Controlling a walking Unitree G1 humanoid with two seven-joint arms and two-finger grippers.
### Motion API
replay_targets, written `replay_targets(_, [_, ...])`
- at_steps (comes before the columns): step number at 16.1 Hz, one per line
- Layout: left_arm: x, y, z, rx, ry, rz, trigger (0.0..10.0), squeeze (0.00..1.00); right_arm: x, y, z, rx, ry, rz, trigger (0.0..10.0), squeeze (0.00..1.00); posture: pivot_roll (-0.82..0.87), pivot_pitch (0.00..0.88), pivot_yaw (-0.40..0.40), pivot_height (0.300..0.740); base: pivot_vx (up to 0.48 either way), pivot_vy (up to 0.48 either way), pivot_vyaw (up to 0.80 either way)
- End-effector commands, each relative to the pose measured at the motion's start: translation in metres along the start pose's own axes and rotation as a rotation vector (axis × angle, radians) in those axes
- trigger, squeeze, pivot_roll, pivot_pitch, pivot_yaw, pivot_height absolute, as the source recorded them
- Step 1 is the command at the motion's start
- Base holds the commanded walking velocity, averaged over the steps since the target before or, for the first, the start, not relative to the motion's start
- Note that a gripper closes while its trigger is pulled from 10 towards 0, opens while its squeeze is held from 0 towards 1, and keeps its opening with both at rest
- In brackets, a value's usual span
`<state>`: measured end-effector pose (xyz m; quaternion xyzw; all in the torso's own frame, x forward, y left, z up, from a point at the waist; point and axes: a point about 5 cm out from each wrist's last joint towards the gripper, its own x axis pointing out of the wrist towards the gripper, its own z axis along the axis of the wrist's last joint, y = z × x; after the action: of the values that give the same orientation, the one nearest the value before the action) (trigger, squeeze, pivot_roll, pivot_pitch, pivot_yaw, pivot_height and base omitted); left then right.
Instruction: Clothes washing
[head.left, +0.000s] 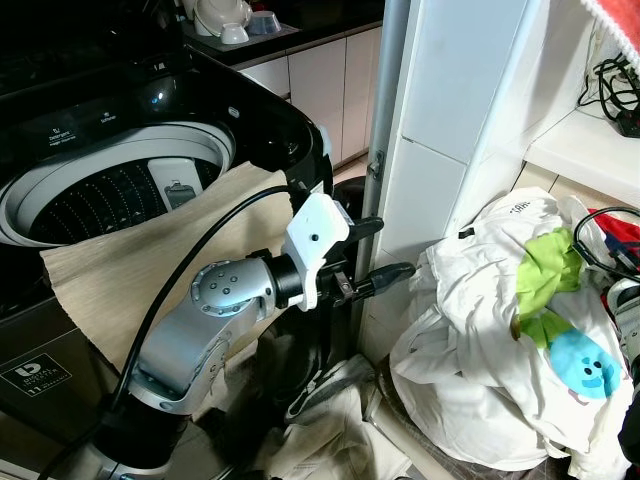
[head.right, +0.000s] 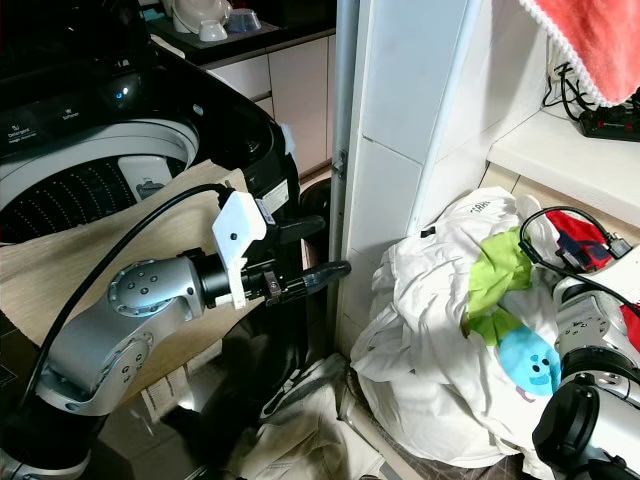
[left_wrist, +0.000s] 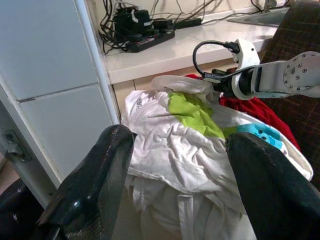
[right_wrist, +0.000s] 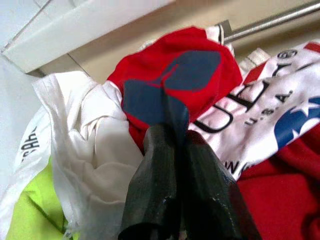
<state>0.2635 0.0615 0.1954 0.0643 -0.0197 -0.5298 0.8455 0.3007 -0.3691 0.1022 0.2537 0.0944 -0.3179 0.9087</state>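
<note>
The top-loading washing machine (head.left: 250, 130) stands at the left with its lid up and its drum (head.left: 100, 195) exposed. A beige cloth (head.left: 150, 265) drapes over its front edge. My left gripper (head.left: 382, 250) hovers open and holds nothing between the machine and a white pillar, pointing at the laundry pile (head.left: 470, 330) of white clothes with a lime green garment (head.left: 545, 262) and a blue cartoon face (head.left: 585, 365). My right gripper (right_wrist: 175, 132) is shut, its tips against a red garment (right_wrist: 200, 50) with navy patches at the pile's far side. Whether any cloth is caught between them is unclear.
A white tiled pillar (head.left: 430, 150) and a metal pole (head.left: 385, 120) stand just beyond the left gripper. A shelf holds a power strip (head.right: 608, 122) and cables. A red towel (head.right: 590, 40) hangs at top right. Pale clothes (head.left: 340, 430) lie on the floor below.
</note>
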Motion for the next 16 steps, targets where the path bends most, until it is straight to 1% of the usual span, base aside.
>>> replay_targets(1, [-0.002, 0.005, 0.004, 0.015, -0.011, 0.023, 10.0, 0.0, 0.0, 0.002, 0.011, -0.018, -0.061, 0.003, 0.0, 0.0, -0.03, 0.0, 0.048, 0.74, 0.0, 0.0, 0.0])
replay_targets(3, [-0.001, 0.006, 0.005, 0.013, -0.02, 0.041, 10.0, 0.0, -0.002, 0.004, 0.021, -0.094, -0.138, 0.007, 0.0, 0.0, -0.03, 0.0, 0.046, 0.74, 0.0, 0.0, 0.0])
replay_targets(4, [-0.001, 0.008, 0.006, 0.014, -0.029, 0.055, 10.0, 0.0, -0.005, 0.011, 0.032, -0.15, -0.202, 0.056, 0.0, 0.0, -0.03, 0.0, 0.046, 0.74, 0.0, 0.0, 0.0])
replay_targets(5, [-0.001, 0.009, 0.006, 0.014, -0.034, 0.063, 10.0, 0.0, -0.007, 0.017, 0.037, -0.17, -0.223, 0.09, 0.0, 0.0, -0.04, 0.0, 0.048, 0.74, 0.0, 0.0, 0.0])
replay_targets(6, [-0.001, 0.011, 0.008, 0.014, -0.044, 0.08, 10.0, 0.0, -0.012, 0.032, 0.047, -0.213, -0.256, 0.178, 0.0, 0.0, -0.04, 0.0, 0.048, 0.74, 0.0, 0.0, 0.0])
replay_targets(7, [0.0, 0.015, 0.01, 0.017, -0.055, 0.102, 10.0, 0.0, -0.027, 0.061, 0.066, -0.3, -0.303, 0.339, 0.0, 0.0, -0.05, 0.0, 0.052, 0.74, 0.0, 0.0, 0.0])
replay_targets(8, [0.0, 0.017, 0.01, 0.021, -0.06, 0.112, 10.0, 0.0, -0.034, 0.073, 0.077, -0.31, -0.337, 0.39, 0.0, 0.0, -0.05, 0.0, 0.052, 0.74, 0.0, 0.0, 0.0])
replay_targets(9, [0.002, 0.019, 0.012, 0.023, -0.067, 0.122, 10.0, 0.0, -0.046, 0.089, 0.1, -0.305, -0.414, 0.446, 0.0, 0.0, -0.06, 0.0, 0.058, 0.74, 0.0, 0.0, 0.0])
replay_targets(10, [0.003, 0.019, 0.013, 0.023, -0.074, 0.124, 10.0, 0.0, -0.055, 0.101, 0.12, -0.278, -0.486, 0.472, 0.0, 0.0, -0.06, 0.0, 0.058, 0.74, 0.0, 0.0, 0.0])
replay_targets(11, [0.005, 0.019, 0.014, 0.021, -0.082, 0.123, 10.0, 0.0, -0.072, 0.118, 0.15, -0.229, -0.59, 0.52, 0.0, 0.0, -0.07, 0.0, 0.062, 0.74, 0.0, 0.0, 0.0])
replay_targets(12, [0.006, 0.019, 0.014, 0.021, -0.085, 0.122, 10.0, 0.0, -0.081, 0.126, 0.165, -0.213, -0.641, 0.547, 0.0, 0.0, -0.07, 0.0, 0.062, 0.74, 0.0, 0.0, 0.0])
replay_targets(14, [0.007, 0.018, 0.014, 0.019, -0.088, 0.121, 10.0, 0.0, -0.105, 0.142, 0.193, -0.177, -0.724, 0.612, 0.0, 0.0, -0.07, 0.0, 0.057, 0.74, 0.0, 0.0, 0.0])
replay_targets(16, [0.007, 0.018, 0.014, 0.018, -0.092, 0.122, 10.0, 0.0, -0.125, 0.157, 0.207, -0.166, -0.749, 0.706, 0.0, 0.0, -0.07, 0.0, 0.054, 0.74, 0.0, 0.0, 0.0])
